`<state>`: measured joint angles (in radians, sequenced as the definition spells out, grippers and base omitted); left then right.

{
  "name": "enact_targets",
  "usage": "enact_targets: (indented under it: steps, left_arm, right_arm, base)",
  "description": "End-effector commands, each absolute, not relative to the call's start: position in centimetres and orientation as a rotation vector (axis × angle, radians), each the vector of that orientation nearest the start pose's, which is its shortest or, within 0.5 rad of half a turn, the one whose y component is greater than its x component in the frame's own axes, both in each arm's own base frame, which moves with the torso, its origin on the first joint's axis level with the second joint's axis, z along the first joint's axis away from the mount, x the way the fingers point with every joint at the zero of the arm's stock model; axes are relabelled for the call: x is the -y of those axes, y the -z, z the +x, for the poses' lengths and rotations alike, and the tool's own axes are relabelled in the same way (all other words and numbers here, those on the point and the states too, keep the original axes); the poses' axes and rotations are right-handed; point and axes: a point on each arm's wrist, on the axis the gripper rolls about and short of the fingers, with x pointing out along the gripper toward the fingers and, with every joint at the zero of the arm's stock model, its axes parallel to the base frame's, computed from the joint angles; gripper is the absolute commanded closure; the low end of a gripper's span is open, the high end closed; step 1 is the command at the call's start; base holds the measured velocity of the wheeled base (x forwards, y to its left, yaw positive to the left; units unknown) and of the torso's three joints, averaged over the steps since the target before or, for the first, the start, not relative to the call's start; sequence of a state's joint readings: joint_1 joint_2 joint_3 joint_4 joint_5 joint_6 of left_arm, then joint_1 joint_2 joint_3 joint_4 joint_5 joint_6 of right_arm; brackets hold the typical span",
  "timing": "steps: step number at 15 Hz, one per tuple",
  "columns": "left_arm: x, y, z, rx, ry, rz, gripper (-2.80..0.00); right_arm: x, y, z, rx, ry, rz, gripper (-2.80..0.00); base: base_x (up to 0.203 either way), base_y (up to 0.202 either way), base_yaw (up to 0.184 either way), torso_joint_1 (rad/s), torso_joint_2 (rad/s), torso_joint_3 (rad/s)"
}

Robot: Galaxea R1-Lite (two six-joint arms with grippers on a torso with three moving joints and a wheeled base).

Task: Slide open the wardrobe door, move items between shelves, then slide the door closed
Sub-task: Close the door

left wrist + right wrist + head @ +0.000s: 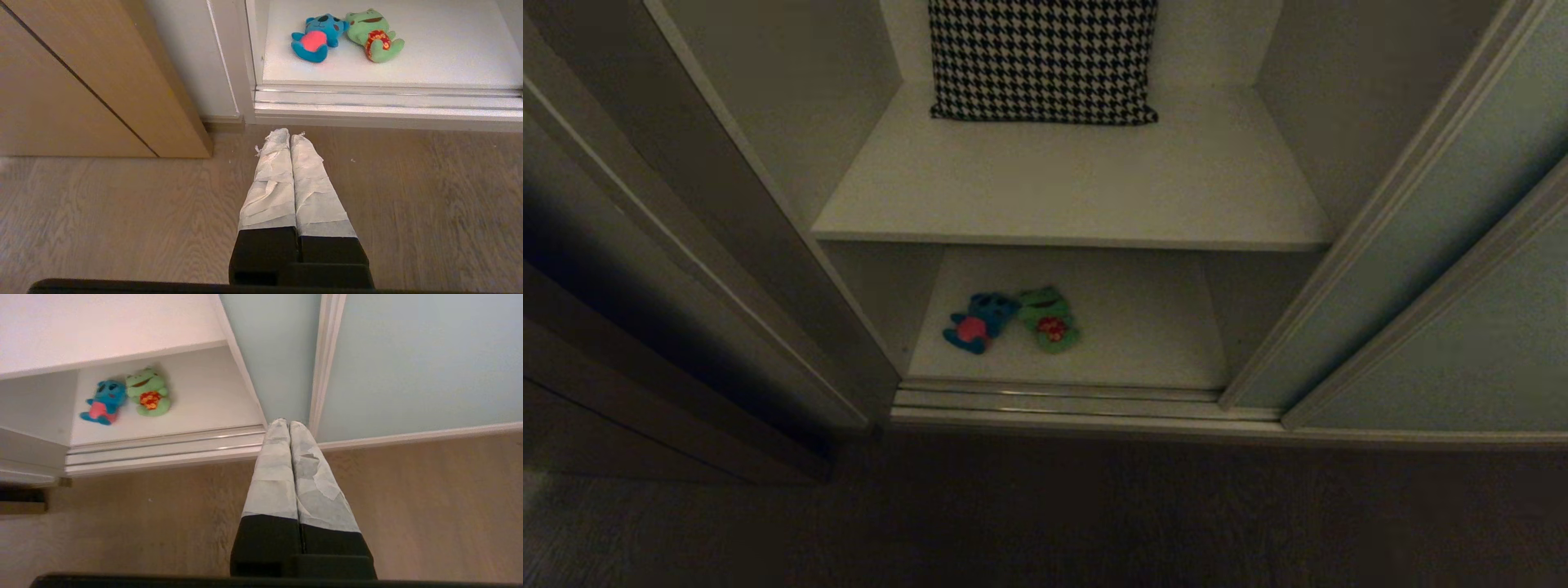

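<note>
Right gripper [284, 424], fingers pressed together, hangs before your slid-open sliding wardrobe door [282, 355]; both plush toys [124, 396] lie on the bottom shelf [204, 396].

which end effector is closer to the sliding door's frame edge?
Right. The right end effector, shut, has its tips just short of the sliding wardrobe door. The left end effector, shut, hangs over the floor by the brown side panel.
</note>
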<state>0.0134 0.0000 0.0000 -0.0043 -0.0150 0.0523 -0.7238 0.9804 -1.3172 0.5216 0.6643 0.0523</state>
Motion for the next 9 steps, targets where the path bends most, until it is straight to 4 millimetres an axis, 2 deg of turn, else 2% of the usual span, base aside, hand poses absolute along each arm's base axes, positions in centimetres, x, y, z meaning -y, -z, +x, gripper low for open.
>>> enact_targets:
  steps: [1,9]
  left_arm:
    - [0.1,-7.6,-2.3,0.003,0.001,0.052,0.0]
    - [0.1,-7.6,-2.3,0.003,0.001,0.052,0.0]
  right_arm:
    - [5.0,-35.5,7.8,-0.177,0.033,0.208,0.0]
    - [8.2,-34.6,11.5,-0.208,-0.069,0.253,0.0]
  base:
    - [0.0,0.0,0.0,0.0,0.0,0.0]
    - [0.0,0.0,0.0,0.0,0.0,0.0]
